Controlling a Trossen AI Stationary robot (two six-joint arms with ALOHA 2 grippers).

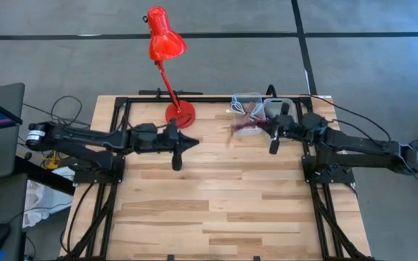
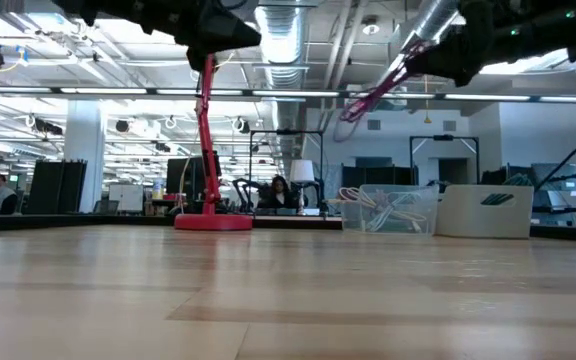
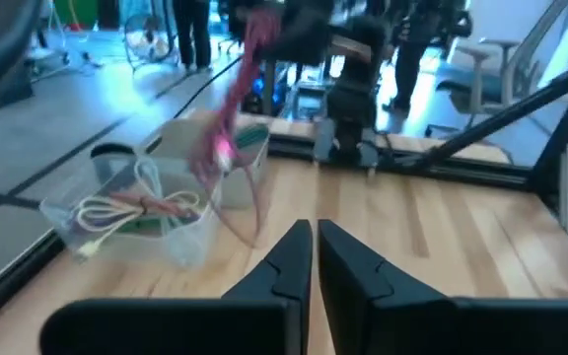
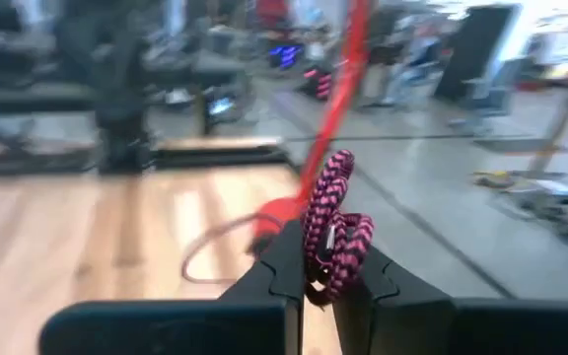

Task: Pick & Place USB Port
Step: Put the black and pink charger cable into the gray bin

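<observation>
A braided pink-and-black USB cable (image 1: 244, 128) hangs in the air at the table's far right, in front of a clear bin (image 1: 247, 104). My right gripper (image 1: 265, 130) is shut on it and points roughly level toward the table's left. In the low view the cable (image 2: 370, 96) dangles from that gripper (image 2: 438, 60), high above the wood. My left gripper (image 1: 192, 143) hovers over the table's middle left, near the red lamp's base (image 1: 180, 114). Its fingers (image 3: 314, 247) are shut with nothing between them. My right gripper pinches the cable's bundled coil (image 4: 335, 212) between its two fingers, which come at it about level from the table's right. The coil sticks up above the fingertips. A loose loop (image 4: 210, 261) sags past them, slack. The whole cable is lifted clear of the table.
The clear bin (image 3: 131, 212) holds several other coiled cables, and a pale box (image 1: 278, 107) stands next to it on the right. The red desk lamp (image 1: 164, 36) stands at the far middle. The near half of the wooden table (image 1: 216, 210) is bare wood.
</observation>
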